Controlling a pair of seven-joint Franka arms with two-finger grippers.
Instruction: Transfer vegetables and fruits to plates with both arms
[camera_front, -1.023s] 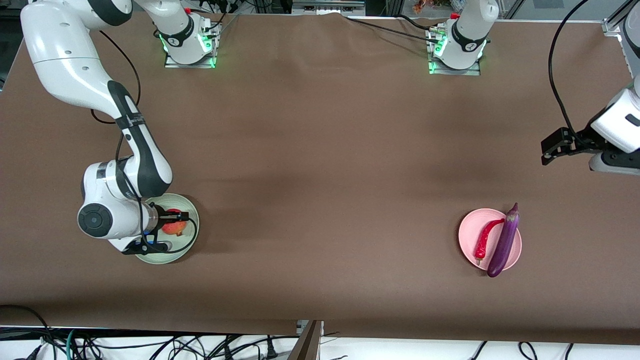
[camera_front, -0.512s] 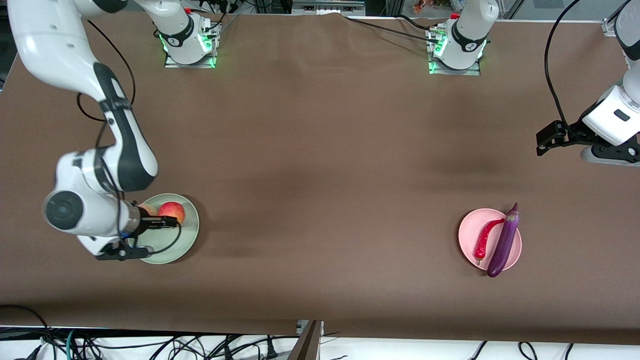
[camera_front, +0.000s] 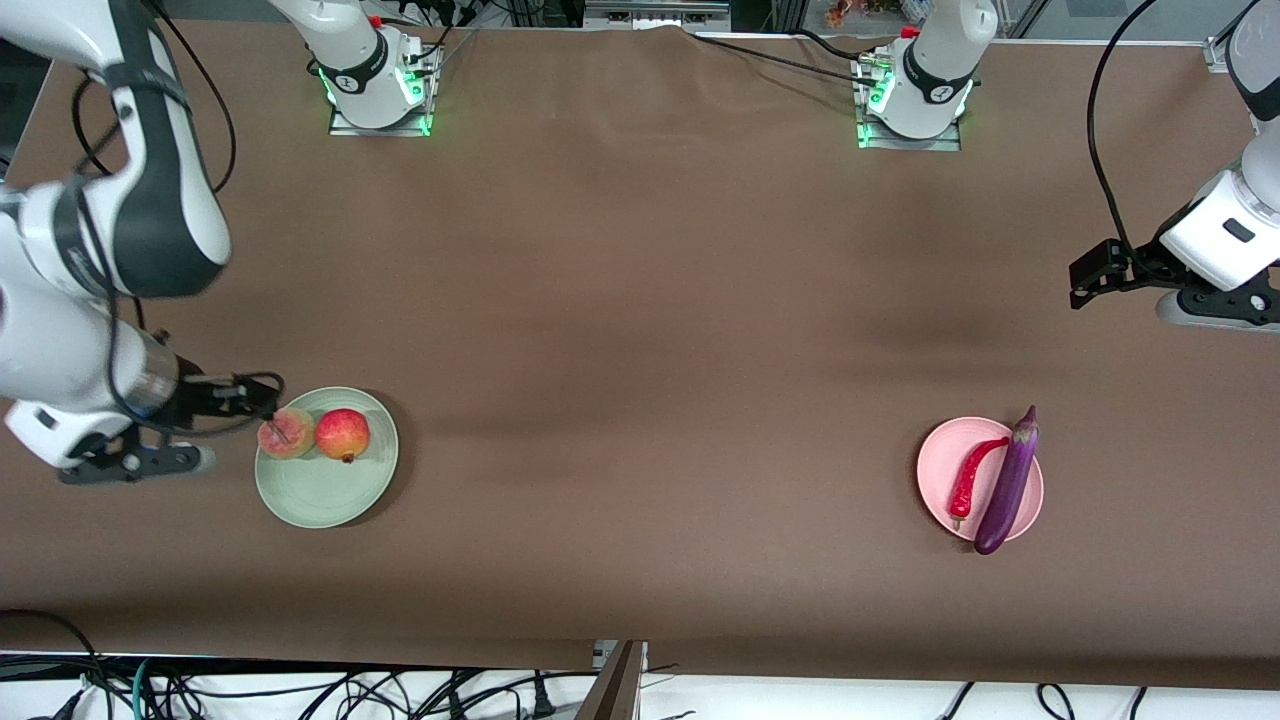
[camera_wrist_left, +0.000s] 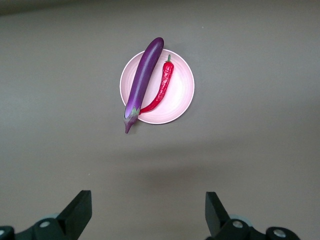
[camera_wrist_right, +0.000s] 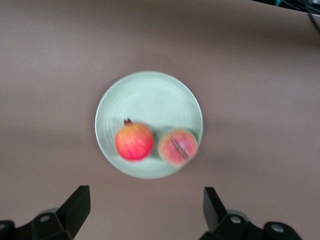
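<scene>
Front view of a wide table (camera_front: 640, 330) covered in matte brown cloth, with cables (camera_front: 300, 690) along the near edge. Toward the right arm's end, a smooth mint green plate (camera_front: 325, 495) holds a cleft peach (camera_front: 286, 434) beside a round red-yellow fruit (camera_front: 342, 434). Toward the left arm's end, a pink plate (camera_front: 940, 470) carries a curved red chili (camera_front: 970, 475) and a long glossy purple eggplant (camera_front: 1008, 482). The right gripper (camera_front: 255, 398) hangs by the green plate's edge, fingers spread, holding nothing. The left gripper (camera_front: 1085, 283) hangs over bare cloth, fingers spread and empty.

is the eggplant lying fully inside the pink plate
No, the eggplant lies across the pink plate with both its ends sticking out past the rim.
</scene>
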